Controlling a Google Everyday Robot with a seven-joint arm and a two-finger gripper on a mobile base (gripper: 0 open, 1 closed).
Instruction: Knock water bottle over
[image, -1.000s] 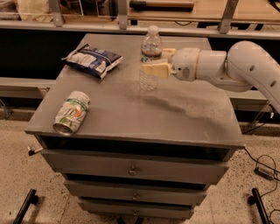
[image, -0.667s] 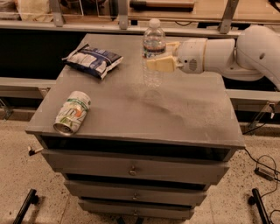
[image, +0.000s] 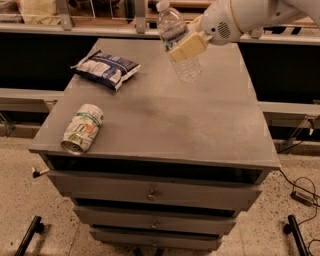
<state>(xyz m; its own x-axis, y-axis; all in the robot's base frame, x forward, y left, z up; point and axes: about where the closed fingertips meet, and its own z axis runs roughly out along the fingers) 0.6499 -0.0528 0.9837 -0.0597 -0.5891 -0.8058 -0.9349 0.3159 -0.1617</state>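
Water bottle (image: 172, 27) first: we see a slim, clear plastic bottle with ribbed walls, a white cap at its top and a narrow label band with white and blue on it just above its middle. It is not upright. It leans with the cap towards the upper left and the base down to the right, over the far right part of the grey table top (image: 200, 130). We think its base hangs well clear of the surface, though we cannot be sure of the gap.

We see the gripper (image: 186, 46) clamped around the bottle's middle, a tan finger pad (image: 189, 44) pressed flat across the front of it just below the label. Behind it the white arm (image: 250, 15) comes in from the upper right corner.

Further out, we find a blue-and-white snack bag (image: 107, 68) lying flat near the far left corner of the table, well apart from the bottle. Nearer the front left edge a green-and-white soda can (image: 82, 127) lies on its side, its open end facing the front. Under the top we see grey drawers (image: 150, 192) with small round knobs.
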